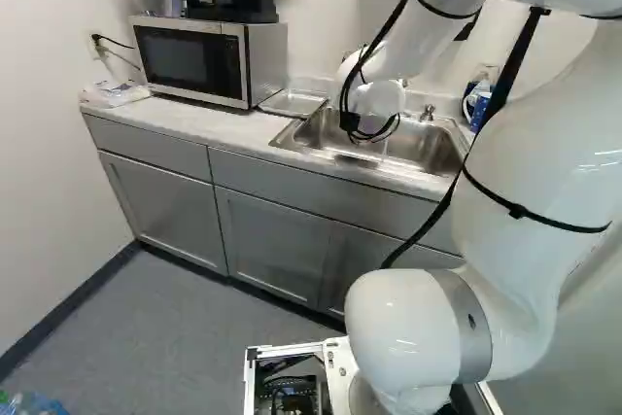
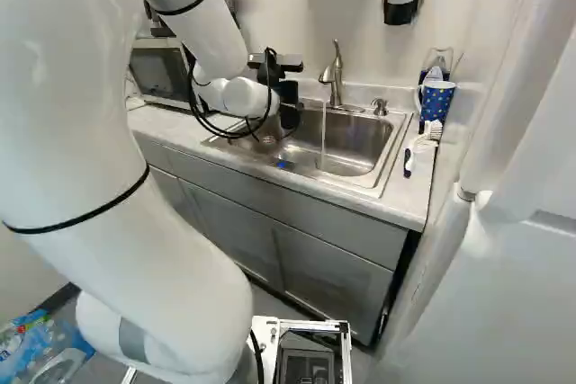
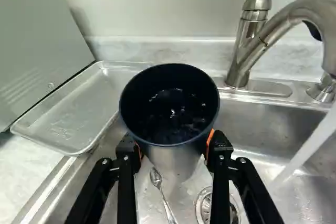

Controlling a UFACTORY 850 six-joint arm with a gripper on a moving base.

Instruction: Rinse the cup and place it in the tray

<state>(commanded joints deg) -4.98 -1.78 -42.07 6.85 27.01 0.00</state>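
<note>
Microwave (image 1: 242, 65): boxy, dark glass front, pale metallic side panel; stands on the light, mottled countertop (image 1: 209, 121) and bounds the tray on one side.
Tray (image 3: 63, 114): shallow rectangle, dull silver metal, rounded corners, low raised rim; a patch of marks shows on its floor. Position: between microwave and sink (image 1: 377, 165), beside the basin.
Cup (image 3: 173, 163): round and open-mouthed; dark blue-black interior and rim, brushed metallic outer wall. Glints and small bright specks show on the dark surface inside.
Cup location: in the gripper (image 2: 289, 116), at the basin, near the tray and apart from the running water. Contact with the basin floor cannot be determined.
Jaw state: clenched on the cup from two opposite sides, orange pads against its outer wall.
Spoon (image 3: 165, 198): shiny metal, in the basin beside the cup, bowl end nearest it.
Drain (image 3: 206, 205): round, slotted metal, partly hidden by a finger.
Faucet (image 2: 334, 78): smooth metal, curved spout; overhangs the basin on the cup's side away from the tray.
Water stream (image 2: 324, 132): narrow, falling into the basin.
Pump dispenser (image 2: 380, 107): short, metal, beside the faucet.
Brush (image 2: 427, 138): white bristles, on the countertop.
Mug (image 2: 436, 102): blue, spotted, behind the brush.
</note>
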